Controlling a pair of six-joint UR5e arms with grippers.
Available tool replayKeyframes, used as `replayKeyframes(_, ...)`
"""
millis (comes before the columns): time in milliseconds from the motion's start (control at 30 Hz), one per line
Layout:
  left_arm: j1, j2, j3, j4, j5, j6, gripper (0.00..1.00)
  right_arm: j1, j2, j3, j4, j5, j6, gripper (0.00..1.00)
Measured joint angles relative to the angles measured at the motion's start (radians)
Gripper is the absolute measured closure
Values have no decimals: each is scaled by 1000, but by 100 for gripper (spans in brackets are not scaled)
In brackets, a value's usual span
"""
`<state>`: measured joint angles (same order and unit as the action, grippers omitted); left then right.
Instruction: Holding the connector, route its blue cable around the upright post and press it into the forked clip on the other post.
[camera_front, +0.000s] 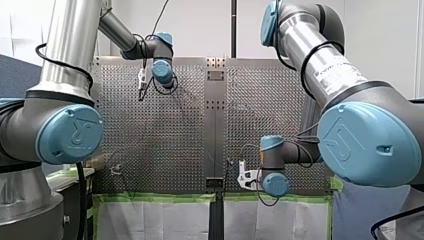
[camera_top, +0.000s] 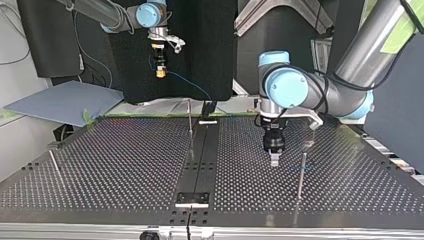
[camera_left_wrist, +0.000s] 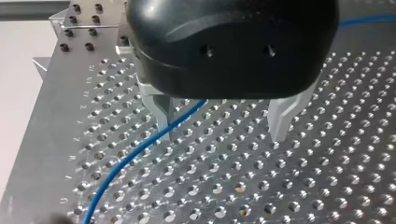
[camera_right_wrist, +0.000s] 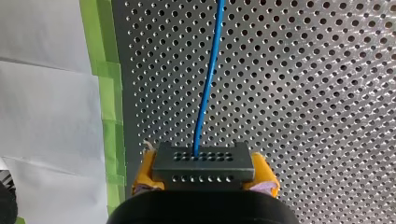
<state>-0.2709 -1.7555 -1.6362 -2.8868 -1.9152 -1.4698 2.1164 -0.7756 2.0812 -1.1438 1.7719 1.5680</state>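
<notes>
Two yellow pads (camera_right_wrist: 145, 170) of my right gripper (camera_right_wrist: 204, 173) clench the connector (camera_right_wrist: 203, 164); its blue cable (camera_right_wrist: 208, 84) runs straight ahead from the connector, cut off. My left gripper (camera_left_wrist: 223, 133) gapes empty, one finger (camera_left_wrist: 161, 112) beside that cable; touching is unclear.

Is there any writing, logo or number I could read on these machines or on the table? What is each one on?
"R" inside a curved stroke, an embossed logo: on my left arm's blue joint cap.
A similar embossed logo, not legible: on my right arm's blue joint cap.
Dark print on my right arm's silver tube: too small to read.
Etched marks along the perforated table's edge, in the left wrist view: too blurred to read.
No other text shows.
</notes>
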Motion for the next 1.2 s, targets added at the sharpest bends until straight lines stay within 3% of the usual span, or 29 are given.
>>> replayKeyframes(267,4,-40,46,-15,-7,14,0,1,0,0,-4,0,1,100)
replayKeyframes(733,25,-46,79,-28,-50,10,0,2,0,0,-7,0,2,100)
replayKeyframes(1200,-3,-44,138,-77,-95,-31,0,3,0,0,-5,0,1,100)
